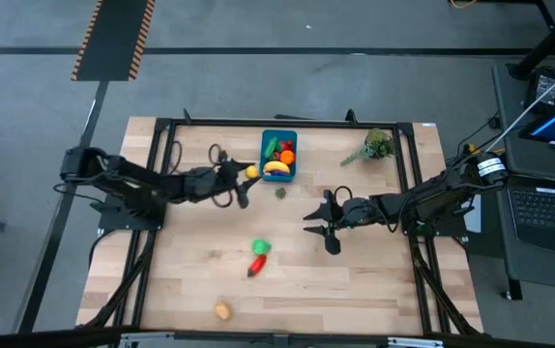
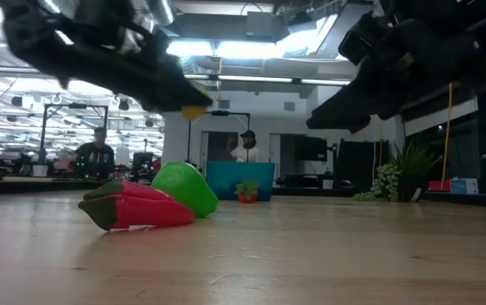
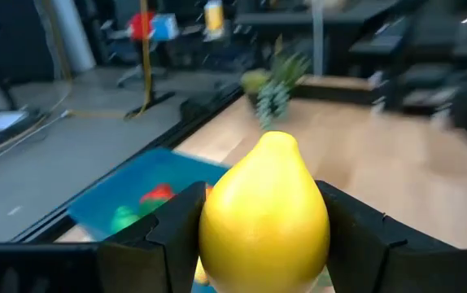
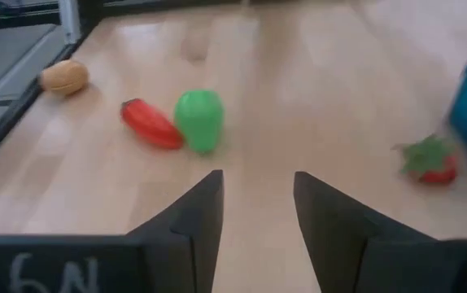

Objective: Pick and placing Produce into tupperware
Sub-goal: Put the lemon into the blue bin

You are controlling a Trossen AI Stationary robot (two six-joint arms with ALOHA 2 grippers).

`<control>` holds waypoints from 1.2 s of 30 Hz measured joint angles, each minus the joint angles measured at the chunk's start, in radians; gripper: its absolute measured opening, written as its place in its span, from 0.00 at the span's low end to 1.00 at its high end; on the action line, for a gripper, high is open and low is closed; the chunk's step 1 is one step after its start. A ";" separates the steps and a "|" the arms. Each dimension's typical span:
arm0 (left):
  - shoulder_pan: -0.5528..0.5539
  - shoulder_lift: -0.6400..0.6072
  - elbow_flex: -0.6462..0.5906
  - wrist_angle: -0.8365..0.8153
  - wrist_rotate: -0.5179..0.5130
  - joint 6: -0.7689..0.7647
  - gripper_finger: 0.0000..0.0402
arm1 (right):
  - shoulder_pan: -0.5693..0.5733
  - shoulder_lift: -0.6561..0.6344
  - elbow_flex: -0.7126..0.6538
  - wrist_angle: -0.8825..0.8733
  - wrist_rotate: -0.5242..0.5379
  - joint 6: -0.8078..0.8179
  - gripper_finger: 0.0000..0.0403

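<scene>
Wooden surface [image 1: 355,280] takes up the middle of the frame, my two arms reaching in from either side. Teal tub [image 1: 279,155] sits at the far middle of the surface, already holding a banana [image 1: 277,167], an orange [image 1: 287,157] and some red and green pieces I can't make out. Leafy plant sprig [image 1: 374,147] lies near the far right corner, well apart from the tub.

My left end effector [image 1: 246,176] hangs just beside the tub's left side, above the surface, fingers clamped on a yellow lemon [image 3: 264,216]; the left wrist view shows the lemon filling the gap between both fingers [image 3: 355,232], tub below and ahead. My right end effector [image 1: 328,220] hovers over the middle-right of the surface, fingers [image 4: 197,216] parted with a clear gap, holding nothing.

Loose produce: green pepper [image 1: 261,247] and red pepper [image 1: 256,264] touching each other, centre front. Strawberry [image 1: 280,192] sits alone near the tub's front edge, between the two end effectors. Small tan piece, maybe a potato [image 1: 222,310], near the front edge, well apart from the rest.
</scene>
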 joint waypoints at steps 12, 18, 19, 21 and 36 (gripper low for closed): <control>0.207 0.193 0.402 -0.548 0.220 0.053 0.49 | -0.043 0.000 0.000 0.025 0.058 -0.106 0.38; 0.301 0.272 0.579 -0.808 0.358 0.139 0.49 | -0.068 0.000 0.000 0.022 0.058 -0.104 0.38; 0.315 0.287 0.607 -0.849 0.376 0.148 0.49 | -0.067 0.000 0.000 0.019 0.058 -0.103 0.38; 0.339 0.319 0.666 -0.924 0.407 0.169 0.49 | -0.067 0.000 0.000 0.017 0.054 -0.103 0.38; 0.384 0.563 1.069 -1.362 0.484 0.335 0.49 | -0.067 0.000 0.000 0.016 0.028 -0.101 0.38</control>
